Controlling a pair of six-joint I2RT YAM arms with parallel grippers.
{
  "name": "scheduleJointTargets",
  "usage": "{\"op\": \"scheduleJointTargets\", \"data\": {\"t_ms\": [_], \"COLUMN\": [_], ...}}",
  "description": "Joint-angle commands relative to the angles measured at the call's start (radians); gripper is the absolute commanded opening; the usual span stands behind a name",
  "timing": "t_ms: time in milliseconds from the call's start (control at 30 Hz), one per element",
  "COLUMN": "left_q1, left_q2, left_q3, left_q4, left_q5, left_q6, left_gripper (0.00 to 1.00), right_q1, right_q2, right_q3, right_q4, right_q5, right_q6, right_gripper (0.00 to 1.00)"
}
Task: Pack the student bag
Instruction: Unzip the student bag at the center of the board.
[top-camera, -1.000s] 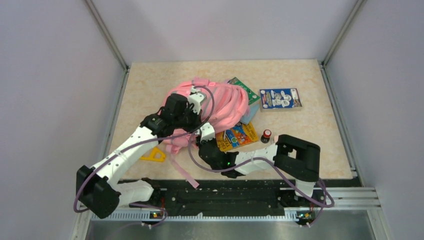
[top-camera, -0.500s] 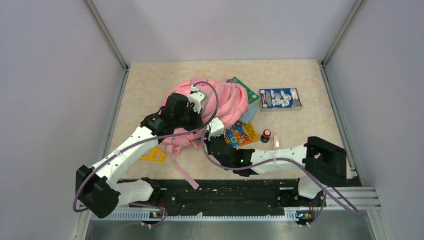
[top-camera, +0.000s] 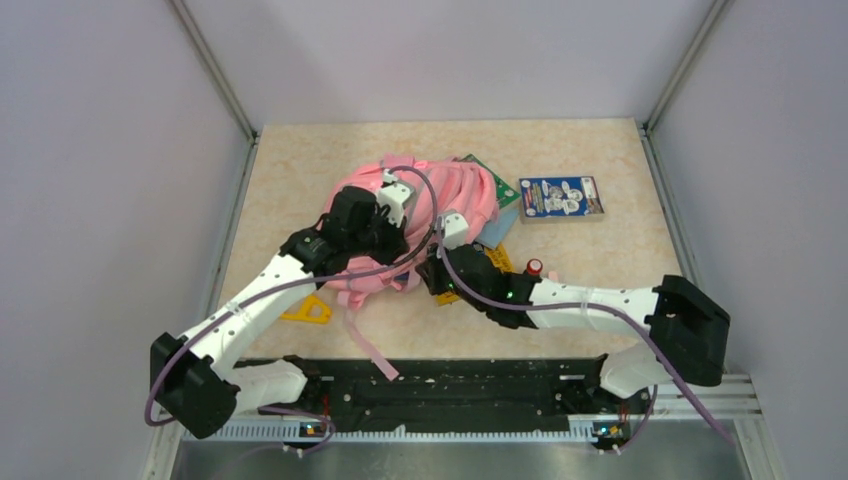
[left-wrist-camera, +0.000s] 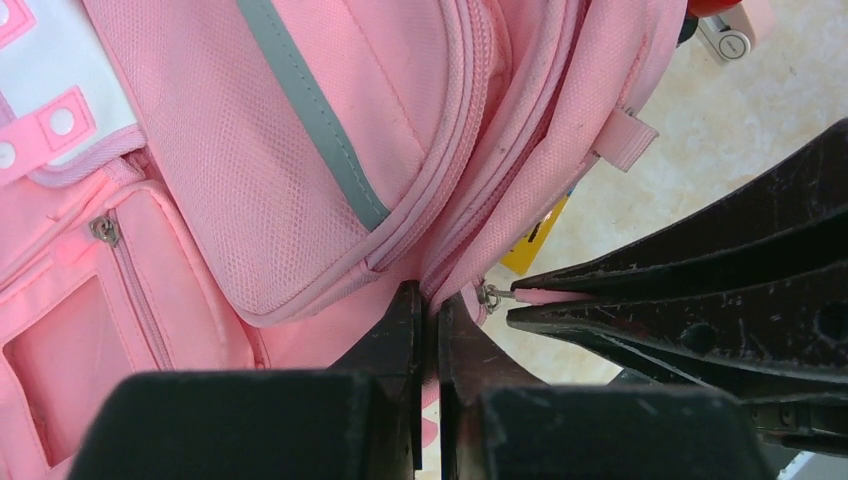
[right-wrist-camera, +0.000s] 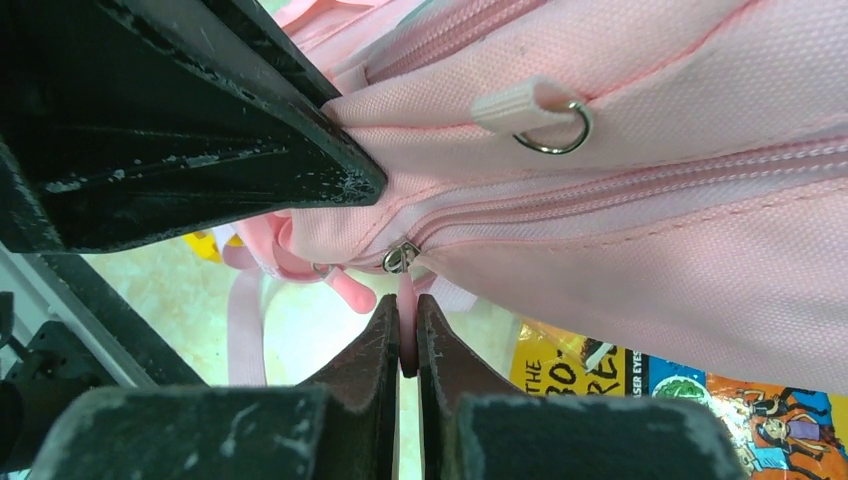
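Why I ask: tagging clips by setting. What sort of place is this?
Likely a robot test cell: plain grey walls box in a beige table, and a rail at its near edge carries the left arm and right arm.

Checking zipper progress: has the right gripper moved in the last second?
Yes. In the top view the right gripper, jaws shut on the zipper pull, has travelled away from the arm bases and rightward, nearer the blue booklet.

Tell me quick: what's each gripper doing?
Left gripper: closed, pinching the bag fabric beside the zip.
Right gripper: closed on the zipper pull.
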Motion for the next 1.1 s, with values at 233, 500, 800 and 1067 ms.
{"op": "scheduleJointTargets", "data": {"t_ms": [233, 500, 800, 1067], "left_q1": [-0.023, -0.058, -0.067, -0.090], "left_q2": [-0.046, -0.058, -0.067, -0.130], "left_q3": [0.034, 0.023, 0.022, -0.022], "left_q4": [-0.017, -0.019, -0.038, -0.049], "left_q5": [-0.005, -0.009, -0.308, -0.391], "left_q6": [0.082, 0.121, 0.140, 0.273], "left_gripper": [0.00, 0.00, 0.00, 0.00], "right_q1": [-0.095, -0.116, -0.284, -0.486], "right_q2": [-0.164, -0.201, -0.249, -0.195], "right_q3": [0.046, 0.052, 0.074, 0.041], "right_q4": [-0.143, -0.177, -0.302, -0.240], "right_q5": [-0.052, 0.049, -0.097, -0.401], "right_q6": [-0.160, -0.231, -0.236, -0.232], "right_gripper": [0.00, 0.00, 0.00, 0.00]}}
